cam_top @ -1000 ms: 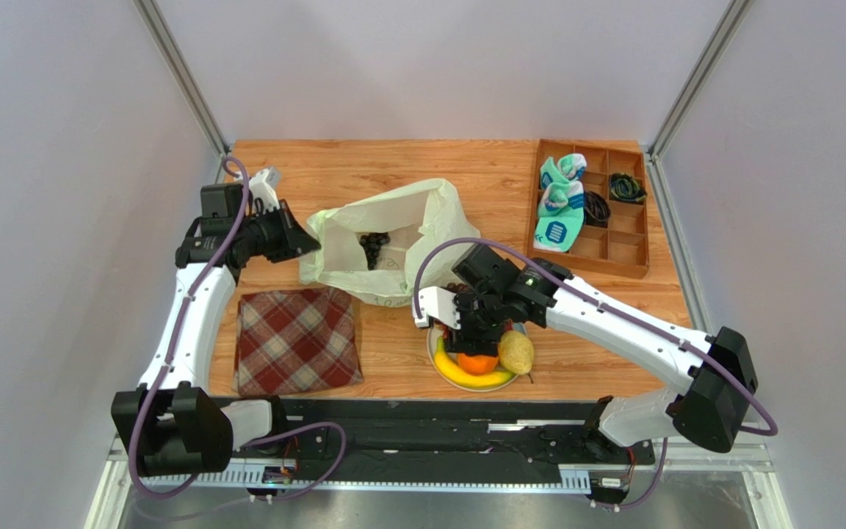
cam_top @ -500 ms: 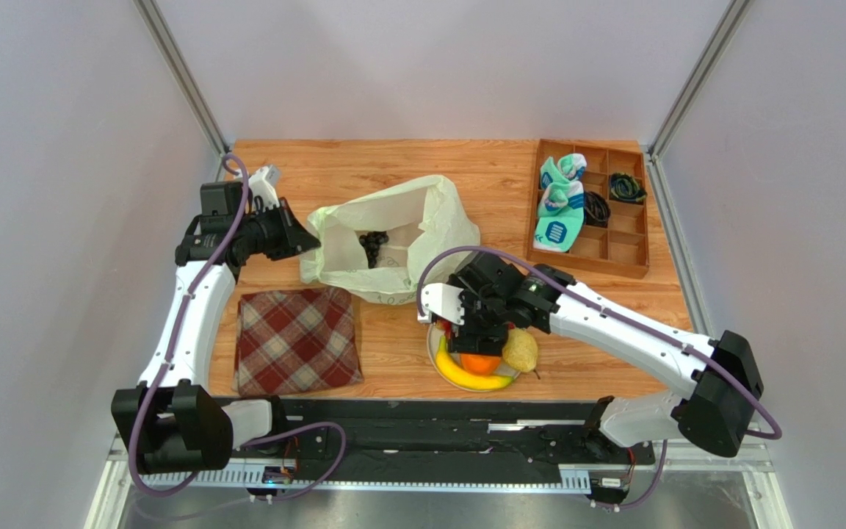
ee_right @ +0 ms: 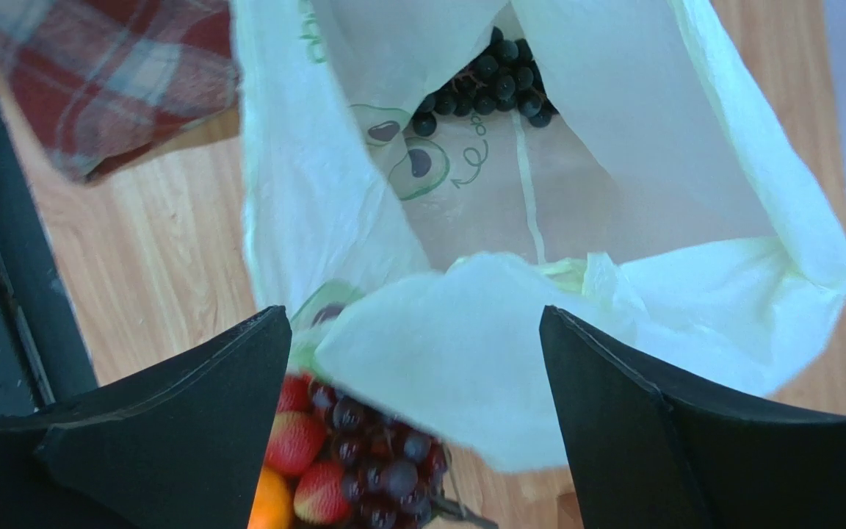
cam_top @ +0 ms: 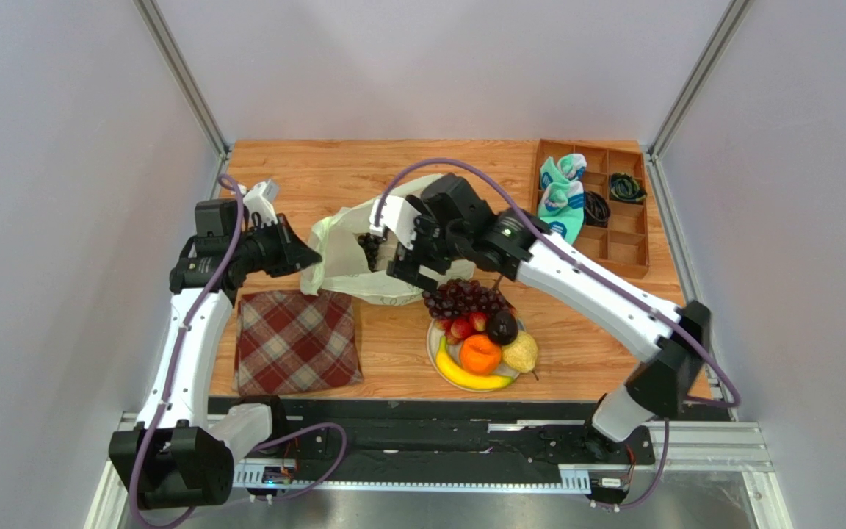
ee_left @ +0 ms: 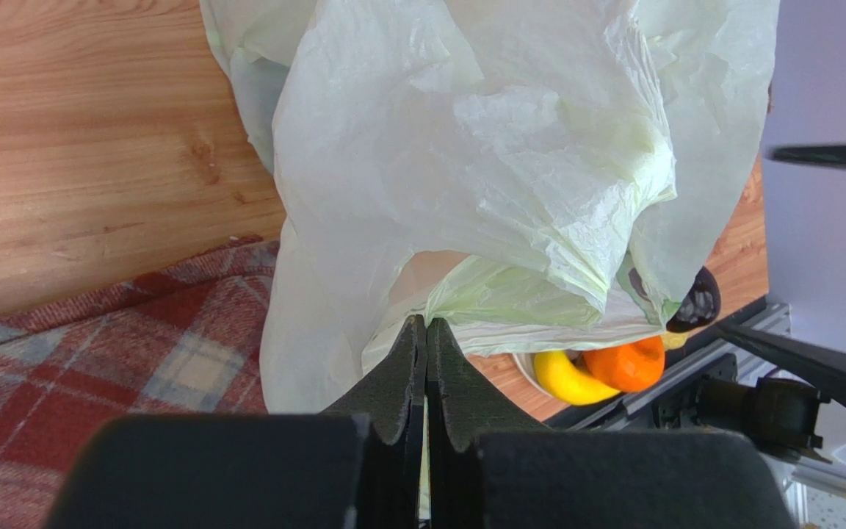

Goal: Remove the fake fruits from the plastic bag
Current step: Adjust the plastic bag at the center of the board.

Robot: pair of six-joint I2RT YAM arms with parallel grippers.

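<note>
The pale plastic bag (cam_top: 341,251) lies open on the wooden table. A dark purple grape bunch (ee_right: 494,79) lies inside it, also seen from above (cam_top: 373,246). My left gripper (cam_top: 308,251) is shut on the bag's left rim (ee_left: 472,303). My right gripper (cam_top: 392,248) is open and empty, above the bag's mouth (ee_right: 549,198). On the plate (cam_top: 435,351) lie the red grape bunch (cam_top: 463,298), dark plum (cam_top: 502,327), orange (cam_top: 479,354), pear (cam_top: 521,353) and banana (cam_top: 472,378).
A red plaid cloth (cam_top: 296,342) lies left of the plate, in front of the bag. A wooden compartment tray (cam_top: 595,209) with small items stands at the back right. The black rail (cam_top: 438,424) runs along the table's near edge.
My right gripper has left the plate and swung back-left over the bag's mouth. The red grapes and plum now show on the plate. The left gripper keeps its hold.
</note>
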